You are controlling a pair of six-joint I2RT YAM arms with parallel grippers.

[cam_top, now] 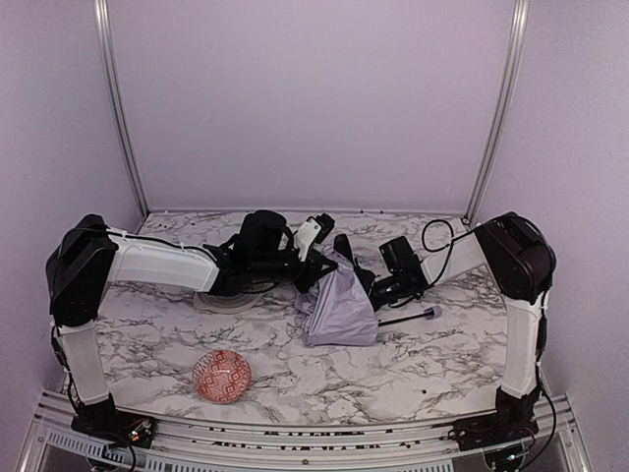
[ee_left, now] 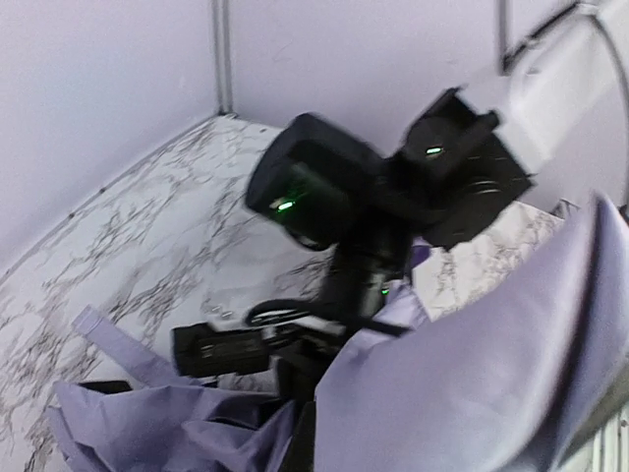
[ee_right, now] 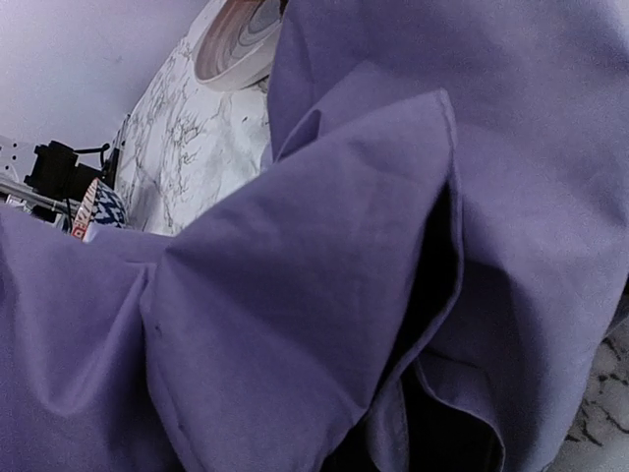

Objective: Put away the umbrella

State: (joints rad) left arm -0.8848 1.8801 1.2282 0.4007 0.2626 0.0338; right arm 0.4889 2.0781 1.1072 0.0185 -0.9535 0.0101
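the umbrella (cam_top: 339, 305) lies bunched at the middle of the bench (cam_top: 442, 364). the left fingers (cam_top: 316, 264) are pressed together, apparently pinching its raised fabric. the right fingers (cam_top: 379, 289) are buried in cloth, so i cannot tell their state. gather loose folds toward the shaft without snagging ribs.

Legible text: none in any of the three views.
umbrella (cam_top: 339, 305): plain lavender cloth, bench centre; no lettering or brand mark can be made out.
red bowl (cam_top: 222, 376): at 7 o'clock on the bench; a repeating pattern only, no characters.
small red and blue-white patch (ee_right: 88, 218): at the 9 o'clock edge of the right wrist view; too small and blurred to tell whether it carries print.
arm housings (ee_left: 314, 187): green indicator lights, no readable labels.
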